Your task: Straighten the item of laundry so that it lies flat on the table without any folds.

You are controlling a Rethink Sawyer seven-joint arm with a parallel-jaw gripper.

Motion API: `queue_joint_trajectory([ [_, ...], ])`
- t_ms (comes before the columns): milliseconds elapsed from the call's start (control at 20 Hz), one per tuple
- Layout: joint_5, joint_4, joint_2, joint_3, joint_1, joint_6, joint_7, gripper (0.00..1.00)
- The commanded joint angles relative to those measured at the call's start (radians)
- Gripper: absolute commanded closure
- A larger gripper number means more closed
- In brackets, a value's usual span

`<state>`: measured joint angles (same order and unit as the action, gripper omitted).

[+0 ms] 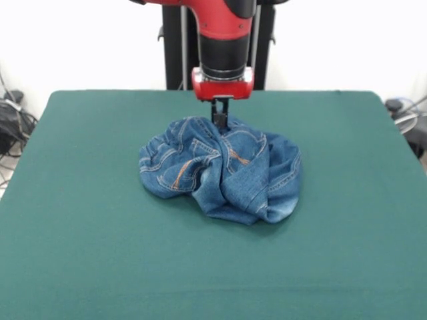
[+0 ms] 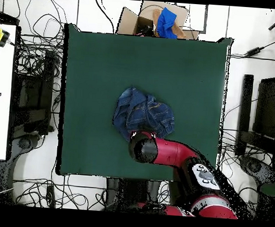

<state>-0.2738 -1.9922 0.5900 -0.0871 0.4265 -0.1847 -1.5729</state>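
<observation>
The gripper (image 1: 220, 115) hangs straight down from the red and black arm (image 1: 224, 40), and its dark fingers look drawn close together with their tips sunk into the far edge of the jeans (image 1: 223, 167); they appear to be pinching a fold of denim there, though the cloth hides the very ends. From overhead the arm's wrist (image 2: 143, 148) covers the gripper entirely and overlaps the side of the jeans (image 2: 143, 114) nearest the robot's base. On the near part of the table (image 1: 100, 267) nothing stands between the camera and the garment. The jeans sit roughly in the middle of the green table (image 2: 91, 62), well away from every edge. They lie crumpled in a rounded heap, not flat: the legs are folded under and over each other, a thick fold juts toward the front edge, and a back pocket with orange stitching (image 1: 183, 175) shows on the left side of the front view, with another stitched seam near the middle. Pale faded patches mark the lower folds. Beyond the table's far edge in the overhead view, a cardboard box (image 2: 134, 21) holds a bright blue cloth (image 2: 167, 22), and cables (image 2: 29, 99) trail over the floor around the table.
</observation>
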Motion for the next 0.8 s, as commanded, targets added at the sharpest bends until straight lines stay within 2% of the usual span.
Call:
queue_joint_trajectory([
  [50,0.007,0.034,0.032,-0.081,-0.059,-0.134,-0.069,1.00],
  [250,0.048,0.054,0.081,-0.045,-0.123,-0.248,-0.100,1.00],
  [350,0.067,0.049,0.133,-0.042,-0.142,-0.311,-0.107,1.00],
  [400,0.090,0.061,0.200,-0.026,-0.181,-0.414,-0.120,1.00],
  [500,0.104,0.074,0.237,-0.018,-0.203,-0.490,-0.128,1.00],
  [800,0.124,0.070,0.288,-0.029,-0.206,-0.561,-0.126,1.00],
])
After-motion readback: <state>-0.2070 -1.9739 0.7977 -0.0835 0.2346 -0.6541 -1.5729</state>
